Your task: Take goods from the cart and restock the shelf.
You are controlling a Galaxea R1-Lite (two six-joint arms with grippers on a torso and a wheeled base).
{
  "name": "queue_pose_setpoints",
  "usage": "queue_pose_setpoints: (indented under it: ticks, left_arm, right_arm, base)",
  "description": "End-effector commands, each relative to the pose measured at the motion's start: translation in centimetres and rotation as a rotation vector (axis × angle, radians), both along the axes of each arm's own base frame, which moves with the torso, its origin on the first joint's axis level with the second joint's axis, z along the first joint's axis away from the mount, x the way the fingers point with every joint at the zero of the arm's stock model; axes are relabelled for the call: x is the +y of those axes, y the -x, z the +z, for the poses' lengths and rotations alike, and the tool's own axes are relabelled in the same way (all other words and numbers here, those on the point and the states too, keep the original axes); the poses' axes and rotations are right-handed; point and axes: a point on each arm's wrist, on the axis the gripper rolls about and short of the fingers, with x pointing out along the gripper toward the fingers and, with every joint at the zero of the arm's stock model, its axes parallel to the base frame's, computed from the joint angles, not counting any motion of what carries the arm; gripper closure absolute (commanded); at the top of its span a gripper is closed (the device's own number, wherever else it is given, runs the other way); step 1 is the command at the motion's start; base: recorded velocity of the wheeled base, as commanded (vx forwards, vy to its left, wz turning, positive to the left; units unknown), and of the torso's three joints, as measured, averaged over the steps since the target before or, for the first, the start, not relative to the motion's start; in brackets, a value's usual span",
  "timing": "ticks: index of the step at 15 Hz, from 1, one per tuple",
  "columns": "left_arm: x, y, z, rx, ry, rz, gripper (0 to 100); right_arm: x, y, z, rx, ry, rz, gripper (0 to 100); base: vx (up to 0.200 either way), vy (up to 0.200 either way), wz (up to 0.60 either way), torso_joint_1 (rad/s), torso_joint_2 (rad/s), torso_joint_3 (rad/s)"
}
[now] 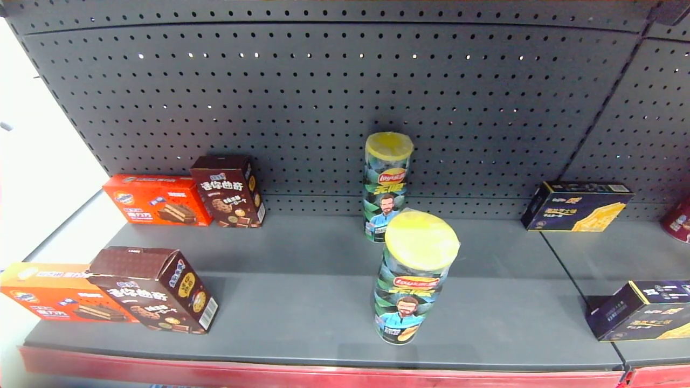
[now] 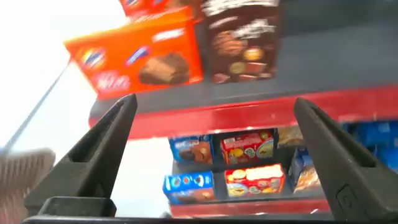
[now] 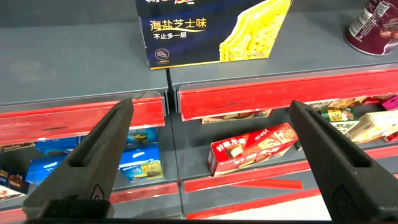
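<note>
The grey shelf [image 1: 302, 291] is running across the whole scene. A pegboard back [image 1: 323, 97] is rising behind it and a red front strip [image 1: 323, 374] is lining its near edge. Wide bare patches are lying between the goods, so the restocking is looking far from done.

Two dark blue cracker boxes are sitting at the right, one far [image 1: 579, 207] and one near [image 1: 641, 310]. The near one is resting close to the edge, so an arm coming up from below could be knocking it off.

At the near left, an orange box [image 1: 54, 293] and a brown cookie box [image 1: 156, 291] are standing just beside each other, the brown one turned askew. A second orange box [image 1: 156, 199] and a second brown box [image 1: 229, 191] are standing side by side at the far left. A new pack pushed in carelessly could be shoving these out of line.

In the middle, a near chip can [image 1: 412, 280] and a far chip can [image 1: 385, 186] are standing upright, one behind the other. Being tall and narrow, they are the likeliest to tip and roll if nudged.

The left gripper [image 2: 214, 102] is hanging low in front of the strip, below the near-left boxes. Its fingers are spread wide and carrying nothing. The right gripper [image 3: 211, 104] is hanging likewise below the near dark blue box, also wide apart and empty. On rising, either could be catching the shelf lip.
</note>
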Motion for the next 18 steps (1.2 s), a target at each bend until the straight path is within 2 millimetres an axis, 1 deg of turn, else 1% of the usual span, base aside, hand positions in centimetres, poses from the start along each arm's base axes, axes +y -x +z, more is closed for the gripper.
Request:
queue_pose_setpoints:
  ticks: [1,2,3,4,8,10,12,13,14,15,16,17,18]
  left_arm:
    - [0.1,0.0,-0.2,0.021,0.054,0.030,0]
    - [0.0,0.0,-0.5,0.056,0.069,-0.013,0]
    - [-0.3,0.0,-0.5,0.057,0.053,-0.125,0]
    - [-0.3,0.0,-0.5,0.060,0.021,-0.142,0]
    - [-0.3,0.0,-0.5,0.058,0.019,-0.141,0]
    - [-0.3,0.0,-0.5,0.058,0.021,-0.139,0]
    - [-0.3,0.0,-0.5,0.058,0.021,-0.139,0]
    - [-0.3,0.0,-0.5,0.058,0.021,-0.139,0]
    - [-0.3,0.0,-0.5,0.058,0.019,-0.139,0]
    - [-0.3,0.0,-0.5,0.060,0.021,-0.142,0]
    - [-0.3,0.0,-0.5,0.060,0.021,-0.142,0]
    - [-0.3,0.0,-0.5,0.060,0.019,-0.142,0]
    - [-0.3,0.0,-0.5,0.060,0.021,-0.142,0]
  right_arm:
    - [0.0,0.0,0.0,0.000,0.000,0.000,0]
    - [0.0,0.0,0.0,0.001,0.000,0.000,0]
    - [0.0,0.0,0.0,0.000,0.000,0.000,0]
    - [0.0,0.0,0.0,0.003,0.000,0.000,0]
    - [0.0,0.0,0.0,0.004,0.003,0.011,0]
    - [0.0,-0.2,0.1,0.029,0.036,0.124,0]
    - [0.0,-0.1,0.1,0.012,0.030,0.140,0]
    - [0.0,-0.1,5.5,-0.090,-0.007,0.151,0]
    - [-0.2,-3.1,10.8,-0.033,-0.131,0.147,0]
    - [-0.2,-5.2,13.1,-0.004,-0.169,0.184,0]
    - [0.2,-6.4,13.7,0.041,-0.120,0.312,0]
    - [0.4,-7.2,13.6,0.083,-0.065,0.384,0]
    - [1.0,-9.3,13.0,0.181,0.022,0.473,0]
  base:
    - [0.000,0.000,0.00,0.000,0.00,0.000]
    - [0.000,0.000,0.00,0.000,0.00,0.000]
    - [0.000,0.000,0.00,0.000,0.00,0.000]
    - [0.000,0.000,0.00,0.000,0.00,0.000]
    - [0.000,0.000,0.00,0.000,0.00,0.000]
    - [0.000,0.000,0.00,0.000,0.00,0.000]
    - [0.000,0.000,0.00,0.000,0.00,0.000]
    - [0.000,0.000,0.00,0.000,0.00,0.000]
    - [0.000,0.000,0.00,0.000,0.00,0.000]
    - [0.000,0.000,0.00,0.000,0.00,0.000]
    - [0.000,0.000,0.00,0.000,0.00,0.000]
    - [0.000,0.000,0.00,0.000,0.00,0.000]
    - [0.000,0.000,0.00,0.000,0.00,0.000]
